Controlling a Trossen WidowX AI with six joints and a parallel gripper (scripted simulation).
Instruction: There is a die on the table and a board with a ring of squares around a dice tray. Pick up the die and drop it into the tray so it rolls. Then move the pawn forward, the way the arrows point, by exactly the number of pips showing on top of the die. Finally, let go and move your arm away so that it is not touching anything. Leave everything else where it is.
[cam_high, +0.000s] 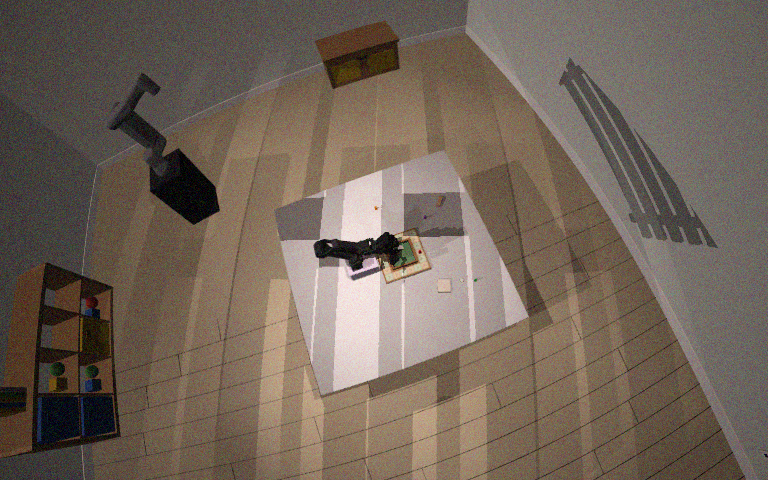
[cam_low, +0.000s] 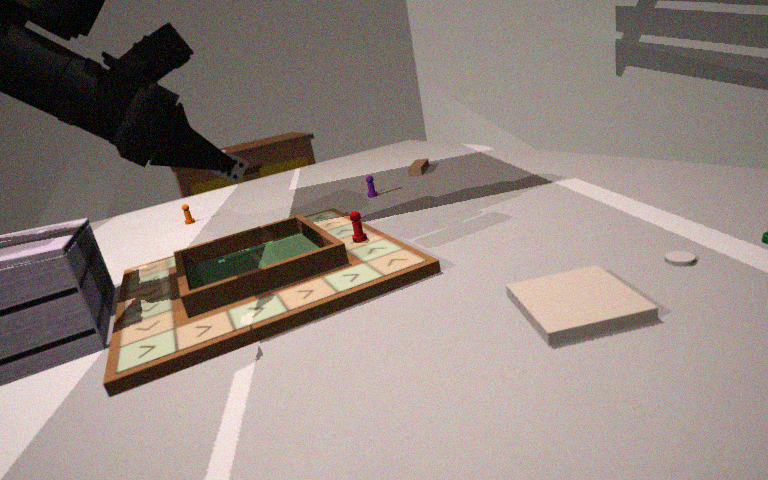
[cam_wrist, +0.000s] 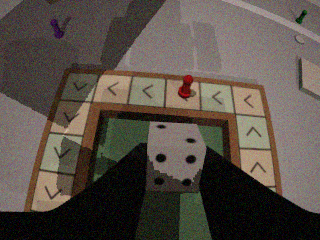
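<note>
My gripper (cam_low: 236, 169) (cam_wrist: 173, 152) is shut on the white die (cam_low: 240, 168) (cam_wrist: 176, 145), which has black pips. It holds the die in the air above the dice tray (cam_low: 266, 284) (cam_wrist: 155, 115), a brown-walled box with a green floor. The tray sits in the middle of the board (cam_low: 271, 330) (cam_wrist: 272, 150), ringed by pale green and cream squares with arrows. The red pawn (cam_low: 357, 228) (cam_wrist: 186, 87) (cam_high: 419, 251) stands upright on a cream square on one side of the ring. In the wrist view the arrow there is partly hidden by it, and its neighbours' arrows point left.
A grey slatted box (cam_low: 50, 300) stands beside the board. An orange pawn (cam_low: 187, 214) (cam_high: 376, 208), a purple pawn (cam_low: 370, 186) (cam_wrist: 57, 29) and a brown block (cam_low: 418, 167) stand beyond. A flat cream square (cam_low: 583, 302) (cam_high: 444, 285), a pale disc (cam_low: 680, 258) and a green pawn (cam_wrist: 301, 17) are off the other side.
</note>
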